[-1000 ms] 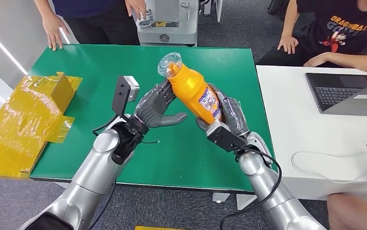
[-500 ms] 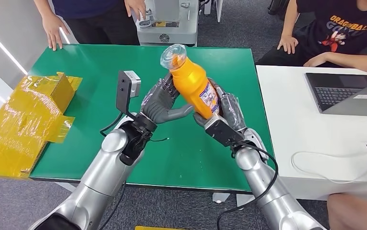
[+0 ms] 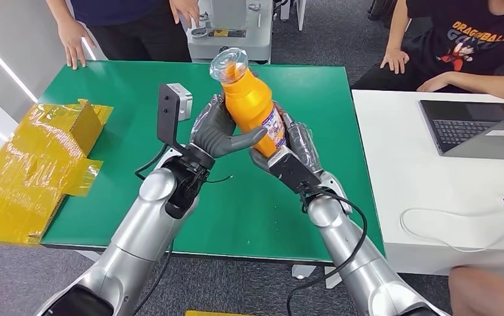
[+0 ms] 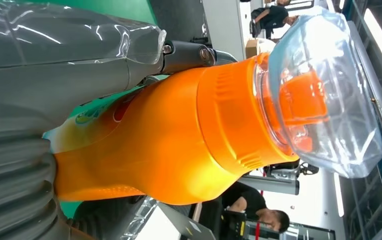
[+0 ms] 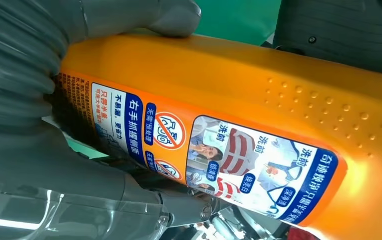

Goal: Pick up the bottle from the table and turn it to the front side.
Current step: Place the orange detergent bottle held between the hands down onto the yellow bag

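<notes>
Bottle (image 3: 250, 105) tilted near upright, cap up, held by the right robot hand

Bright, even indoor light; sharp focus, glare on clear plastic cap (image 4: 328, 95).

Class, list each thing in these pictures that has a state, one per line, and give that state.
bottle: lifted off the table, tilted, clear cap on
left hand: open at the bottle's side
right hand: grips the bottle's lower body
laptop: open
yellow box: flaps open, on its side
</notes>
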